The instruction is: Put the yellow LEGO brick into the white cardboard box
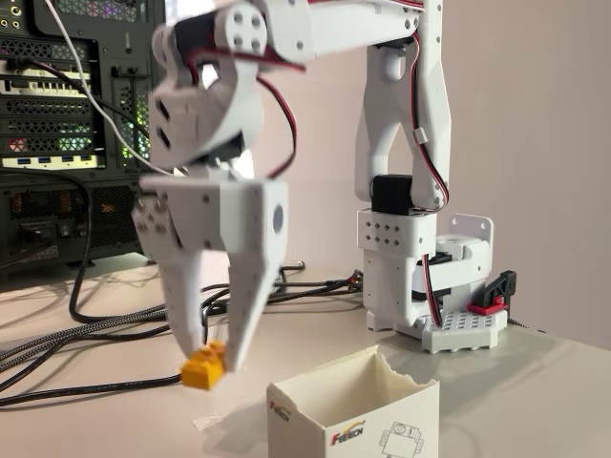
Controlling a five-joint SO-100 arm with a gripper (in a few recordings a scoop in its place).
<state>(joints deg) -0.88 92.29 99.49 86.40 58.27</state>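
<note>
The yellow LEGO brick [203, 366] hangs just above the table, tilted, pinched between the fingertips of my white gripper [211, 356]. The gripper points straight down from the arm at the upper left and is shut on the brick. The white cardboard box [355, 412] stands at the bottom centre-right, open at its torn top, with the Feetech logo and a drawn robot on its front. The brick is to the left of the box and lower than its rim, apart from it.
The arm's white base [412, 277] on a studded plate [466, 329] stands behind the box with a red-black clamp [495, 294]. Black braided cables [95, 334] run across the table at left. A computer case [67, 134] fills the back left.
</note>
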